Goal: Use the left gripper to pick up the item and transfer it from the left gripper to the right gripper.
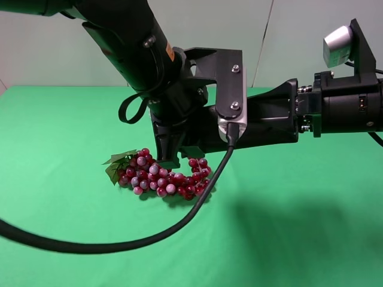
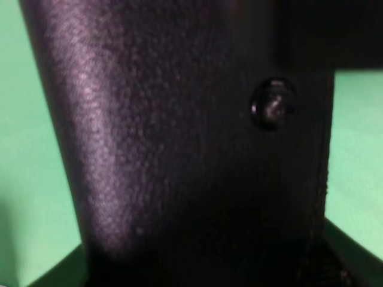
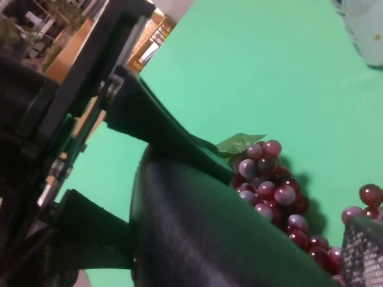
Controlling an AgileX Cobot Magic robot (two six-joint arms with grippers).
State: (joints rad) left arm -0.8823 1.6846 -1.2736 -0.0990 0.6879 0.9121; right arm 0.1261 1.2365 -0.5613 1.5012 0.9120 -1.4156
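Observation:
The black leather-like glasses case (image 1: 200, 140) hangs in the air above the green table. My left gripper (image 1: 170, 140) is shut on its left end. The case fills the left wrist view (image 2: 179, 149), where its snap button (image 2: 272, 107) shows. In the right wrist view the case (image 3: 203, 233) reaches toward the camera, with the left gripper's fingers (image 3: 161, 128) clamped on either side of it. My right gripper (image 1: 242, 133) comes in from the right at the case's free end. One of its textured fingertips (image 3: 362, 251) stands apart from the case, so its jaws look open.
A bunch of red grapes with green leaves (image 1: 164, 176) lies on the green table (image 1: 299, 239) just under the grippers, and also shows in the right wrist view (image 3: 269, 185). A white-and-blue bottle (image 3: 365, 30) stands farther off. A thick black cable (image 1: 119, 242) loops over the table.

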